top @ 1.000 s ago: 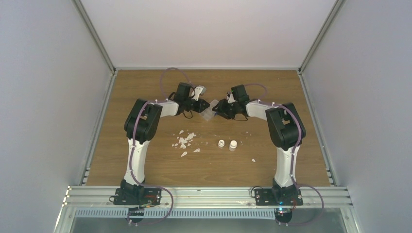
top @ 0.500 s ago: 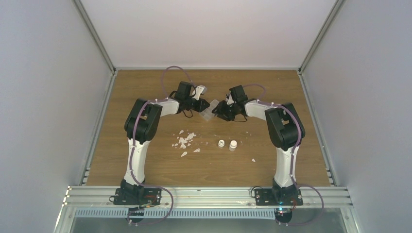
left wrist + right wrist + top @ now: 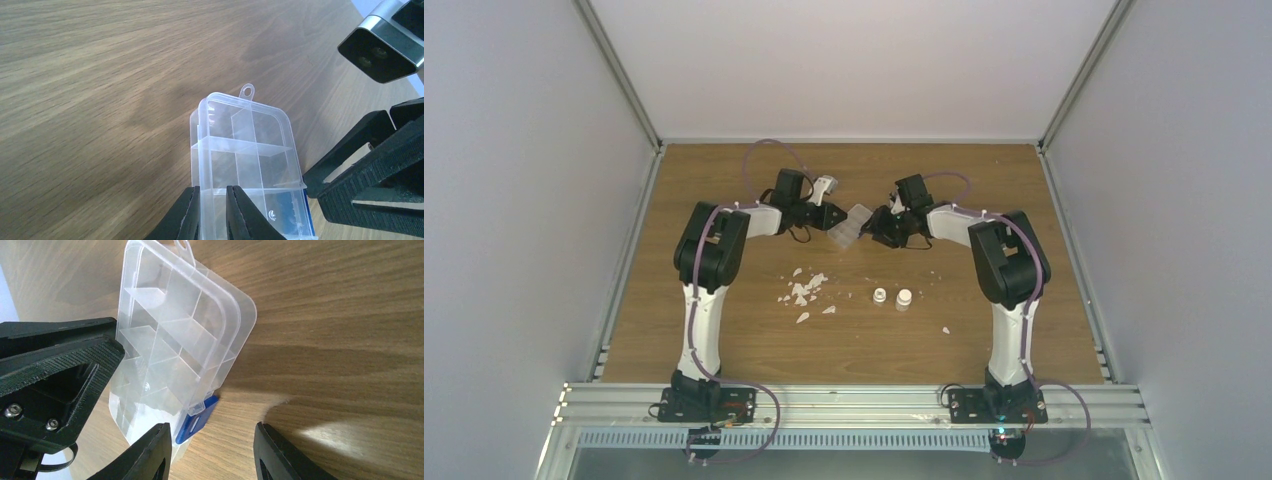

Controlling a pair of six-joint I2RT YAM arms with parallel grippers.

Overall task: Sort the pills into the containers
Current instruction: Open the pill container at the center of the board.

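Wooden surface (image 3: 724,180), twelve o'clock: left pincer (image 3: 212,200) is clamping the clear organiser box (image 3: 245,145) by its edge; right pincer (image 3: 211,427) is gaping wide, likely needing next to catch the blue latch (image 3: 197,419).

Organiser box (image 3: 240,150): clear, colourless plastic; blue latch (image 3: 196,421) at its 6 o'clock edge.
Table (image 3: 984,190): mid-brown wood grain, streaked.
Left gripper (image 3: 213,200), right gripper (image 3: 211,429): matte black, ribbed pads.
Arms (image 3: 696,330): white links, black joints.
Cables (image 3: 774,141): purple.
Flakes (image 3: 802,290), 7 o'clock of box: white.
Vials (image 3: 904,298), 5 o'clock: white.
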